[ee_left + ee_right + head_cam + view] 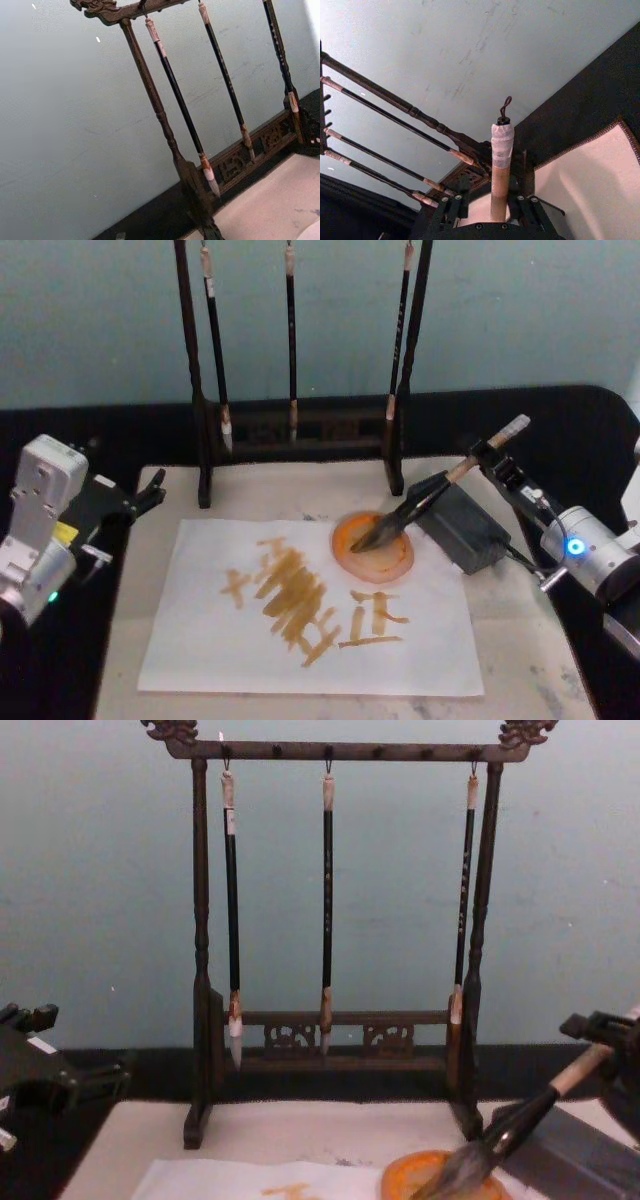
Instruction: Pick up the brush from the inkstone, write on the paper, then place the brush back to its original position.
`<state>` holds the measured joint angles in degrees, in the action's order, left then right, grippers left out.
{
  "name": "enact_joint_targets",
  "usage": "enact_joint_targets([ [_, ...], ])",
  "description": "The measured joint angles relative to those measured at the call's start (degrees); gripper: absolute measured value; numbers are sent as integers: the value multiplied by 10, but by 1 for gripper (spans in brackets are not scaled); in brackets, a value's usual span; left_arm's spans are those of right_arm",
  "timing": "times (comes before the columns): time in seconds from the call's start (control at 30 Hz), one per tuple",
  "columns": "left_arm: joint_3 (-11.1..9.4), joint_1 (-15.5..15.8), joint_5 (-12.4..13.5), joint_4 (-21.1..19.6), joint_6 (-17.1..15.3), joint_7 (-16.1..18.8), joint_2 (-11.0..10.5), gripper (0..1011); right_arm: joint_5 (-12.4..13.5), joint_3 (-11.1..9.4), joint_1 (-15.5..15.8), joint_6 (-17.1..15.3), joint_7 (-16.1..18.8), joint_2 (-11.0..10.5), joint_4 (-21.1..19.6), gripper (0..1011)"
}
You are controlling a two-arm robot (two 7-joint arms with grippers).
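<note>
One black-and-tan brush (430, 498), bushy tuft at the orange dish (345, 556), is clamped in the right hand (479, 454).

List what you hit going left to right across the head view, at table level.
left gripper → orange strokes on the paper → orange dish → dark block → right gripper, gripping the brush
</note>
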<state>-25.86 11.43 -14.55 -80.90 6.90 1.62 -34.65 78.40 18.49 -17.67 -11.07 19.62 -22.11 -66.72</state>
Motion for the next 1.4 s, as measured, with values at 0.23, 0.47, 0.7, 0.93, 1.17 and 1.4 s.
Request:
enact_joint_targets([
  [0.23, 0, 0, 0, 0, 0, 0, 0, 1010, 0, 0, 0, 0, 0, 0, 0, 646],
  [0.47, 0, 0, 0, 0, 0, 0, 0, 1010, -1, 0, 0, -1, 0, 0, 0, 858],
  [0.7, 0, 0, 0, 0, 0, 0, 0, 1010, -1, 0, 0, -1, 0, 0, 0, 1000],
  [0.93, 0, 0, 0, 0, 0, 0, 0, 1009, -1, 0, 0, -1, 0, 0, 0, 1000],
  [1.17, 0, 0, 0, 0, 0, 0, 0, 1010, -1, 2, 28, 16, -17, -23, -45, 1000],
  [1.4, 0, 0, 0, 0, 0, 0, 0, 1010, -38, 9, 81, 56, -63, -69, -128, 1000],
])
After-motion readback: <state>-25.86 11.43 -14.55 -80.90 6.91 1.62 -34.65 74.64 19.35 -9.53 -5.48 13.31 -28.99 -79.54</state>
